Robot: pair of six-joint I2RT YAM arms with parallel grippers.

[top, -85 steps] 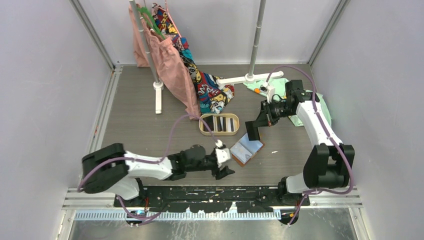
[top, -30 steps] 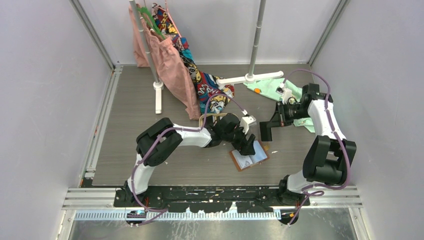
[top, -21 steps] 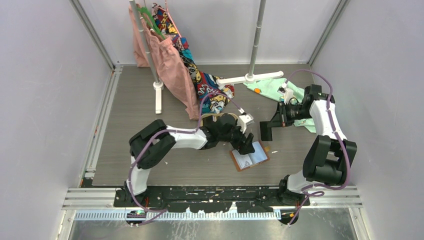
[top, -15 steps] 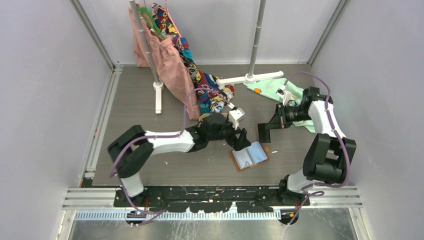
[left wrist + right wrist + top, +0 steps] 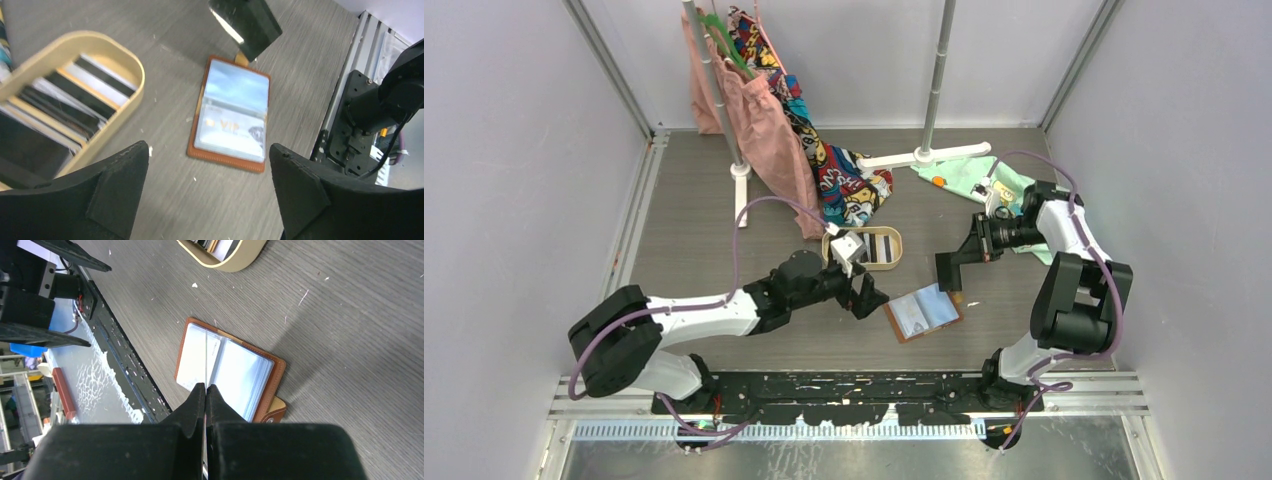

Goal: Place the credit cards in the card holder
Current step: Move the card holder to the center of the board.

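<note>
The tan leather card holder (image 5: pixel 922 312) lies open on the table, its clear pockets up and a pale card with gold lettering (image 5: pixel 227 127) in one pocket. My left gripper (image 5: pixel 867 296) hovers just left of it, open and holding nothing (image 5: pixel 209 150). The oval wooden tray (image 5: pixel 886 262) behind it holds several credit cards (image 5: pixel 65 100) standing on edge. My right gripper (image 5: pixel 949 272) hangs over the holder's far right corner, shut on a thin credit card (image 5: pixel 206 355) seen edge-on above the card holder (image 5: pixel 230 372).
A clothes rack with pink and patterned garments (image 5: pixel 769 120) stands at the back left. A white stand base (image 5: pixel 924 155) and a green cloth (image 5: pixel 969 180) lie at the back right. The black base rail (image 5: pixel 844 390) runs along the near edge.
My left gripper has drawn back left from over the card holder and opened wider, baring the tray. The right gripper with its card has shifted slightly left.
</note>
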